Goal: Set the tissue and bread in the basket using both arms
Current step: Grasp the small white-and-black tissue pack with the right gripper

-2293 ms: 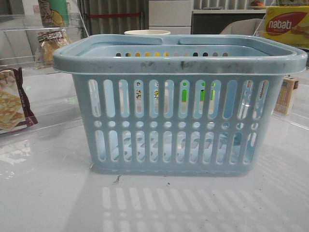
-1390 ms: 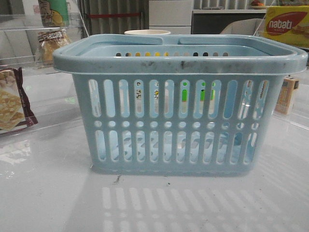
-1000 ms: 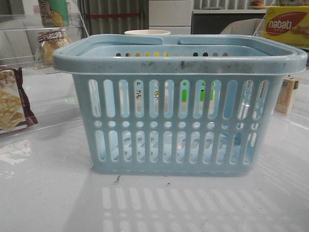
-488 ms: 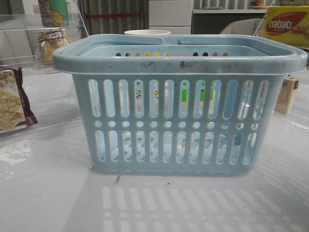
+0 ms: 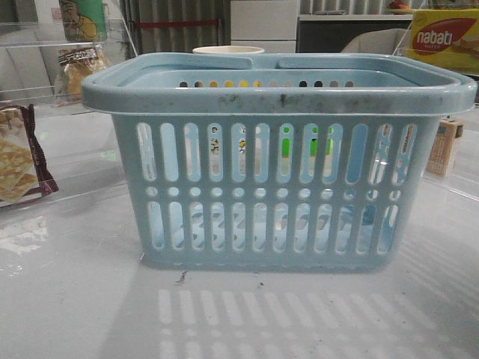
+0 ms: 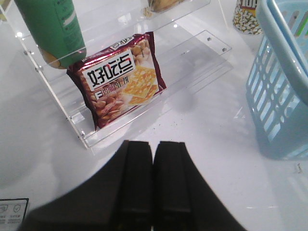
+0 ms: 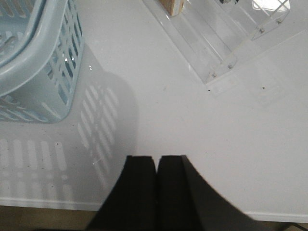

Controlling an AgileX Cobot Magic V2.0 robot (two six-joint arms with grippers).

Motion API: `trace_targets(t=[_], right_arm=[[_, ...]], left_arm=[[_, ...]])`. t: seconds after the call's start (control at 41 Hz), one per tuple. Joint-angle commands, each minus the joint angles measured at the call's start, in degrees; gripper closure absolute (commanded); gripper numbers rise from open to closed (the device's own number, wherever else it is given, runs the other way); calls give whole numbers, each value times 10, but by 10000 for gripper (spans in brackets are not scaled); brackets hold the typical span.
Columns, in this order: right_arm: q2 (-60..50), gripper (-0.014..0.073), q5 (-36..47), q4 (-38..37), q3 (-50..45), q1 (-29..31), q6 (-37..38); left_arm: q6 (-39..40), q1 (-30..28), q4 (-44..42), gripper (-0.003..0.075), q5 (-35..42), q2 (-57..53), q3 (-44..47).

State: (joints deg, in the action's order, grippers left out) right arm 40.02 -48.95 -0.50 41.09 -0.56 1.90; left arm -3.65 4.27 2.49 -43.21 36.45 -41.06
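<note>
Tabletop (image 5: 75, 299): glossy white, reflecting basket slots; clear acrylic shelves (image 6: 144, 86) flanking
Basket (image 5: 277, 187): one, sitting centre
Bread (image 5: 75, 67): one bag, lying on left shelf
Cracker packet (image 6: 120, 79): one
Left gripper (image 6: 154, 183), right gripper (image 7: 156, 187): both closed, holding nothing

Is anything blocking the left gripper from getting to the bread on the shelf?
The bread sits on the upper level of the clear acrylic shelf. Below it stands the cracker packet. The left gripper, fingers shut, hangs over bare table in front, so nothing visible blocks an approach from the open front.
</note>
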Motion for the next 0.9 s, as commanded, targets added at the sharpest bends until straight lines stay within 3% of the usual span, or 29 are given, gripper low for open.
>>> trace_targets(t=[0.0,0.146,0.244,0.488,0.659,0.878], right_arm=[[16,417,31,-9,14,2,1],[34,155,31,-9,14,2,1],[53,85,36,-15,14,2,1],[116,86,85,-76,23,30,27],[184,86,122,-74,82,91,28],[288,86,147,-40,185,118,28]], left_arm=[[-17,0,2,531,40,15,-15],[-25,0,2,303,43,26,-15],[-25,4,12,230,51,32,-15],[-25,80,20,232,67,55,-15],[-25,135,15,232,75,71,-15],[-25,149,15,232,77,70,-15]])
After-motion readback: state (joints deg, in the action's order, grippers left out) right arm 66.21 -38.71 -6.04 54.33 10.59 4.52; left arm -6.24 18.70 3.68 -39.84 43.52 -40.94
